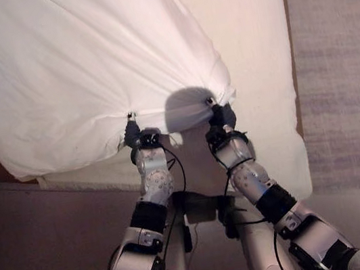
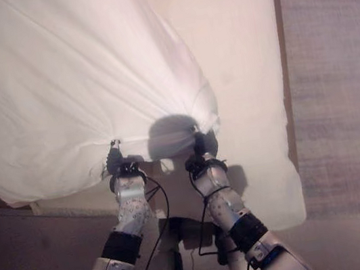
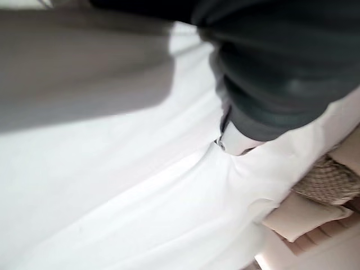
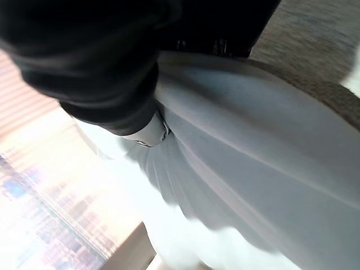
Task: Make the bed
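White duvet held up over the bed by both hands.

The duvet (image 1: 88, 74) hangs bunched above the mattress (image 1: 257, 61), its near edge gathered into two puckers. The left hand (image 1: 133, 134) grips the left pucker and the right hand (image 1: 221, 115) the right one, fingers clenched in the cloth. Grey carpet (image 1: 344, 68) lies beside the bed.

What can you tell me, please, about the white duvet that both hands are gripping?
The large white fabric duvet is soft and creased, and lies bunched over the pale mattress. Its near edge is lifted and gathered into folds that fan out from two grip points. The left hand and the right hand each pinch that edge with curled fingers. Its left part overhangs the bed's side.
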Motion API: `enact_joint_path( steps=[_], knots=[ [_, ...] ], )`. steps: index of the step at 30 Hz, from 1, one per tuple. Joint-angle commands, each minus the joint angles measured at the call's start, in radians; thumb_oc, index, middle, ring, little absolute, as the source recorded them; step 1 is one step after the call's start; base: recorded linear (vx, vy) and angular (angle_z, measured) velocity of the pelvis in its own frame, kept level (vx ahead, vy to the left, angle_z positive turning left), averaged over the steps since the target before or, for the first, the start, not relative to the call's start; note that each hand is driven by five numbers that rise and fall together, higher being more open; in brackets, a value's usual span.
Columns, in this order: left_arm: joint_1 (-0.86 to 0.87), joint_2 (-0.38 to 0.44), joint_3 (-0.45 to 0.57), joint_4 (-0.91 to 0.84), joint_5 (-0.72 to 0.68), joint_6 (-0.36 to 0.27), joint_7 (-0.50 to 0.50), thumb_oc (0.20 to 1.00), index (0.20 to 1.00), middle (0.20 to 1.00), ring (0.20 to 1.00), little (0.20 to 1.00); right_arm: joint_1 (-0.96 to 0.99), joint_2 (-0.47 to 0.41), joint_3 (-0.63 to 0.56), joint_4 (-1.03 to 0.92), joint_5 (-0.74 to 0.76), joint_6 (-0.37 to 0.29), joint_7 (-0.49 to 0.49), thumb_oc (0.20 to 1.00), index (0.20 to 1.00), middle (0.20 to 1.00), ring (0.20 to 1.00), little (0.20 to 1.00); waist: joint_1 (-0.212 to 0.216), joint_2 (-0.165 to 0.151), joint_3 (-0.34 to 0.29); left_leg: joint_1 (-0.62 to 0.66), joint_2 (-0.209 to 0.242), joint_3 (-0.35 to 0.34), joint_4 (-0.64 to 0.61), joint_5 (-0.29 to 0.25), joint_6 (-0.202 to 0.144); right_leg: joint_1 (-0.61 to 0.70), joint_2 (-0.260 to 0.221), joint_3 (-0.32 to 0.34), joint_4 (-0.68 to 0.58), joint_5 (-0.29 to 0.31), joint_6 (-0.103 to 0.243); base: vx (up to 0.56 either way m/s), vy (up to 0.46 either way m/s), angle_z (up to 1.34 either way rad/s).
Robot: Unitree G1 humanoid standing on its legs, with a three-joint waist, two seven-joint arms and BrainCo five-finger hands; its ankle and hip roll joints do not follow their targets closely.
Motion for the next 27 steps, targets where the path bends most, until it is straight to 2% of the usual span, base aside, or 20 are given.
enact_joint_path(
  steps=[1,4,6,7,8,9,10,12,13,14,15,18,19,20,21,22,23,25,26,27],
  knots=[
    [0.105,0.082,0.122,-0.018,0.098,-0.06,-0.064,0.2,0.2,0.2,0.2,0.2,0.181,-0.071,-0.16,0.02,0.044,-0.121,0.019,0.2,0.2,0.2,0.2,0.2,-0.019,0.021,-0.143,0.058,0.019,0.013,0.089,-0.078,0.009,0.08,-0.024,-0.056,-0.074,0.092,0.007,0.05,0.005,0.59],
    [0.127,0.094,0.121,-0.025,0.107,-0.063,-0.084,0.2,0.2,0.2,0.2,0.2,0.192,-0.069,-0.153,0.029,0.06,-0.115,0.039,0.2,0.2,0.2,0.2,0.2,-0.02,0.018,-0.153,0.075,0.067,-0.01,0.087,-0.073,-0.006,0.135,-0.039,-0.074,-0.113,0.095,0.015,0.1,0.126,0.7],
    [0.148,0.104,0.129,-0.029,0.105,-0.074,-0.1,0.2,0.2,0.2,0.2,0.2,0.203,-0.071,-0.15,0.056,0.074,-0.101,0.058,0.2,0.2,0.2,0.2,0.2,-0.017,0.011,-0.181,0.084,0.17,-0.02,0.05,-0.027,-0.029,0.177,-0.072,-0.067,-0.153,0.108,0.035,0.16,0.337,0.36],
    [0.162,0.11,0.136,-0.024,0.104,-0.073,-0.111,0.2,0.2,0.2,0.2,0.2,0.216,-0.076,-0.155,0.068,0.08,-0.088,0.069,0.2,0.2,0.2,0.2,0.2,-0.018,0.012,-0.201,0.093,0.248,0.034,0.005,0.015,-0.041,0.199,-0.1,-0.07,-0.163,0.12,0.052,0.15,0.356,0.14],
    [0.163,0.11,0.136,-0.024,0.103,-0.074,-0.111,0.2,0.2,0.2,0.2,0.2,0.217,-0.076,-0.155,0.068,0.081,-0.088,0.07,0.2,0.2,0.2,0.2,0.2,-0.017,0.012,-0.2,0.096,0.249,0.036,0.001,0.017,-0.041,0.2,-0.099,-0.068,-0.164,0.12,0.052,0.18,0.539,0.25],
    [0.171,0.122,0.125,-0.021,0.11,-0.068,-0.128,0.2,0.2,0.2,0.2,0.2,0.244,-0.087,-0.171,0.065,0.084,-0.077,0.078,0.2,0.2,0.2,0.2,0.2,-0.022,0.021,-0.229,0.119,0.312,0.13,-0.047,0.048,-0.066,0.234,-0.141,-0.091,-0.187,0.15,0.079,0.13,0.513,0.25],
    [0.17,0.124,0.112,-0.019,0.103,-0.062,-0.141,0.2,0.2,0.2,0.2,0.2,0.25,-0.083,-0.171,0.051,0.089,-0.075,0.083,0.2,0.2,0.2,0.2,0.2,-0.026,0.026,-0.244,0.127,0.318,0.171,-0.04,0.028,-0.071,0.251,-0.163,-0.104,-0.202,0.167,0.093,0.18,0.675,0.27],
    [0.176,0.15,0.08,-0.006,0.133,-0.052,-0.164,0.2,0.2,0.2,0.2,0.2,0.268,-0.079,-0.154,0.044,0.095,-0.069,0.091,0.2,0.2,0.2,0.2,0.2,-0.025,0.006,-0.266,0.107,0.291,0.16,0.021,-0.02,-0.071,0.289,-0.21,-0.103,-0.269,0.275,0.124,0.09,0.437,0.22],
    [0.176,0.15,0.08,-0.007,0.134,-0.052,-0.163,0.2,0.2,0.2,0.2,0.2,0.269,-0.079,-0.154,0.044,0.094,-0.069,0.091,0.2,0.2,0.2,0.2,0.2,-0.026,0.005,-0.266,0.106,0.29,0.16,0.024,-0.022,-0.07,0.291,-0.211,-0.104,-0.273,0.277,0.126,0.1,0.57,0.03],
    [0.181,0.171,0.07,-0.024,0.148,-0.044,-0.178,0.2,0.2,0.2,0.2,0.2,0.282,-0.081,-0.159,0.028,0.082,-0.05,0.099,0.2,0.2,0.2,0.2,0.2,-0.03,-0.018,-0.281,0.07,0.234,0.185,0.125,-0.09,-0.05,0.311,-0.27,-0.091,-0.317,0.422,0.146,0.1,0.572,0.17],
    [0.195,0.185,0.072,-0.025,0.161,-0.044,-0.175,0.2,0.2,0.2,0.2,0.2,0.285,-0.074,-0.154,0.036,0.076,-0.042,0.101,0.2,0.2,0.2,0.2,0.2,-0.023,-0.026,-0.285,0.07,0.225,0.207,0.142,-0.11,-0.036,0.304,-0.286,-0.105,-0.318,0.468,0.152,0.18,0.8,0.22],
    [0.233,0.203,0.1,-0.033,0.181,-0.032,-0.165,0.2,0.2,0.2,0.2,0.2,0.28,-0.055,-0.149,0.053,0.076,-0.039,0.104,0.2,0.2,0.2,0.2,0.2,0.003,-0.007,-0.291,0.114,0.207,0.246,0.106,-0.141,-0.017,0.287,-0.267,-0.148,-0.271,0.412,0.146,0.15,0.571,-0.28],
    [0.246,0.192,0.101,-0.029,0.18,-0.023,-0.169,0.2,0.2,0.2,0.2,0.2,0.275,-0.04,-0.147,0.067,0.102,-0.043,0.119,0.2,0.2,0.2,0.2,0.2,-0.006,0.01,-0.303,0.173,0.154,0.265,0.026,-0.12,0.004,0.252,-0.162,-0.111,-0.202,0.28,0.106,0.07,0.46,-0.52],
    [0.245,0.192,0.102,-0.029,0.179,-0.023,-0.17,0.2,0.2,0.2,0.2,0.2,0.274,-0.041,-0.146,0.068,0.104,-0.044,0.12,0.2,0.2,0.2,0.2,0.2,-0.005,0.009,-0.3,0.167,0.154,0.275,0.021,-0.099,0.01,0.241,-0.164,-0.116,-0.198,0.287,0.093,0.19,0.735,-0.28],
    [0.244,0.189,0.105,-0.029,0.185,-0.016,-0.172,0.2,0.2,0.2,0.2,0.2,0.275,-0.038,-0.139,0.07,0.114,-0.041,0.131,0.2,0.2,0.2,0.2,0.2,-0.007,0.018,-0.301,0.222,0.119,0.28,-0.037,-0.085,0.015,0.226,-0.062,-0.094,-0.181,0.2,0.069,0.11,0.377,-0.06],
    [0.246,0.186,0.109,-0.027,0.184,-0.016,-0.166,0.2,0.2,0.2,0.2,0.2,0.278,-0.037,-0.136,0.071,0.116,-0.043,0.132,0.2,0.2,0.2,0.2,0.2,-0.008,0.017,-0.303,0.242,0.1,0.281,-0.064,-0.077,0.012,0.222,-0.013,-0.097,-0.188,0.181,0.061,0.18,0.38,-0.05],
    [0.246,0.186,0.109,-0.027,0.184,-0.016,-0.166,0.2,0.2,0.2,0.2,0.2,0.279,-0.037,-0.135,0.071,0.116,-0.043,0.133,0.2,0.2,0.2,0.2,0.2,-0.008,0.017,-0.301,0.246,0.1,0.28,-0.067,-0.076,0.012,0.224,-0.013,-0.097,-0.188,0.18,0.061,0.17,0.271,-0.02],
    [0.241,0.173,0.112,-0.015,0.18,-0.006,-0.162,0.2,0.2,0.2,0.2,0.2,0.295,-0.036,-0.122,0.067,0.13,-0.06,0.139,0.2,0.2,0.2,0.2,0.2,-0.035,0.006,-0.311,0.29,0.043,0.266,-0.12,-0.067,0.004,0.22,0.133,-0.032,-0.271,0.158,0.044,0.16,0.236,0.22],
    [0.241,0.173,0.112,-0.015,0.18,-0.006,-0.162,0.2,0.2,0.2,0.2,0.2,0.295,-0.036,-0.122,0.067,0.13,-0.06,0.139,0.2,0.2,0.2,0.2,0.2,-0.036,0.006,-0.311,0.29,0.043,0.266,-0.12,-0.067,0.004,0.22,0.133,-0.032,-0.272,0.158,0.044,0.2,0.199,0.66],
    [0.232,0.157,0.098,0.016,0.186,0.0,-0.167,0.2,0.2,0.2,0.2,0.2,0.327,-0.052,-0.12,0.05,0.139,-0.07,0.138,0.2,0.2,0.2,0.2,0.2,-0.078,0.005,-0.313,0.313,0.002,0.233,-0.114,-0.079,0.012,0.206,0.206,0.087,-0.332,0.168,0.016,0.2,0.166,0.82]
  ],
)
